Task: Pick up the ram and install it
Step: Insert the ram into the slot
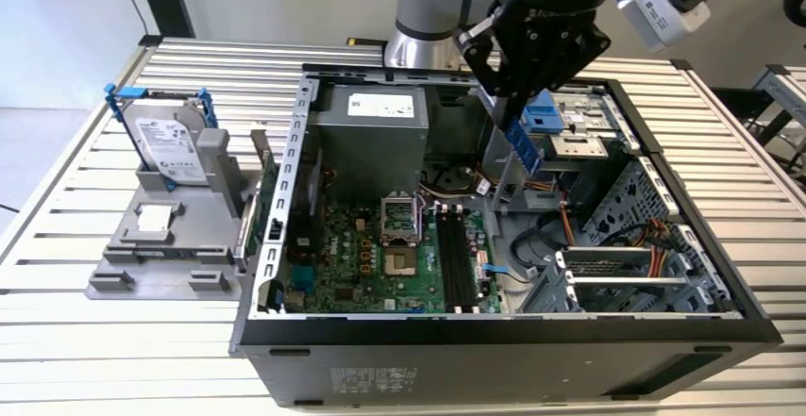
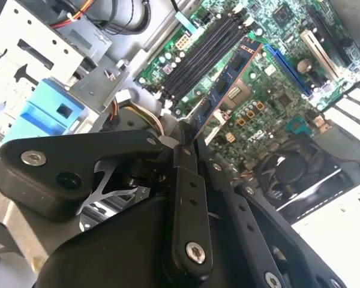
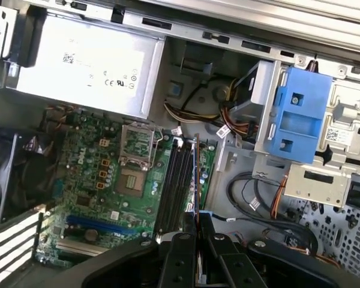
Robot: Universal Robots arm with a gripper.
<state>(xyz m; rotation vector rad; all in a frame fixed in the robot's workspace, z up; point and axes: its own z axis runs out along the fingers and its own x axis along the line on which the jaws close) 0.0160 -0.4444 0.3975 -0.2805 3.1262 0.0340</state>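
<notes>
My gripper (image 1: 514, 112) hangs over the open computer case (image 1: 504, 326), shut on the upper end of the ram (image 1: 523, 152), a narrow blue stick that points down. It hovers above the green motherboard (image 1: 365, 265), up and to the exterior view's right of the black memory slots (image 1: 456, 260). In the second wrist view the ram (image 2: 228, 84) with its black chips runs out from the gripper (image 2: 191, 147) beside the slots (image 2: 204, 54). In the first wrist view the ram (image 3: 196, 174) is edge-on, a thin line next to the slots (image 3: 174, 180), rising from the gripper (image 3: 197, 223).
A grey power supply (image 1: 365, 128) fills the case's back corner. A blue drive bracket (image 3: 297, 114) and loose cables (image 3: 252, 192) sit beside the slots. A fan (image 2: 288, 174) lies at the board's edge. A hard drive in a blue frame (image 1: 170, 142) stands on a grey holder outside the case.
</notes>
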